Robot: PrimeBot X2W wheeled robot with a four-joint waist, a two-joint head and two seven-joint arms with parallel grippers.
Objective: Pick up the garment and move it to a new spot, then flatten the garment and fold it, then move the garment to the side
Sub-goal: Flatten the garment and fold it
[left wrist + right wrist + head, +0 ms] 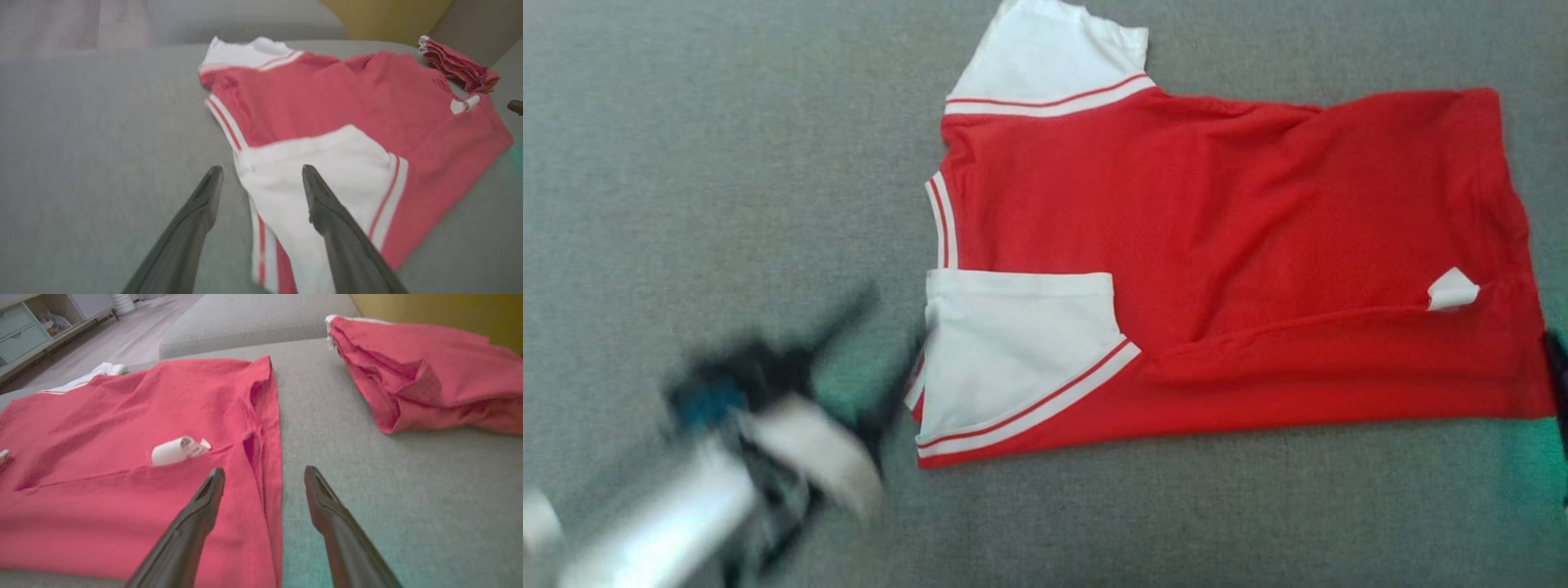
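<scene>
The garment (1217, 245) is a red shirt with white, red-striped sleeves, lying flat on the grey surface. Its near sleeve (1013, 351) is folded over the body and a white label (1452, 290) sticks up near the hem. My left gripper (886, 343) is blurred, just left of that sleeve, open and empty. In the left wrist view my left gripper (262, 169) spans the sleeve's edge (318, 179) without gripping it. My right gripper (264, 470) is open over the garment's hem edge (269, 457), holding nothing, near the label (177, 450).
A second red garment (429, 375) lies folded in a heap on the grey surface beyond the hem, also seen as the red heap (457, 65) in the left wrist view. Bare grey fabric (686, 163) stretches left of the shirt. Floor and a cabinet (24, 330) lie beyond.
</scene>
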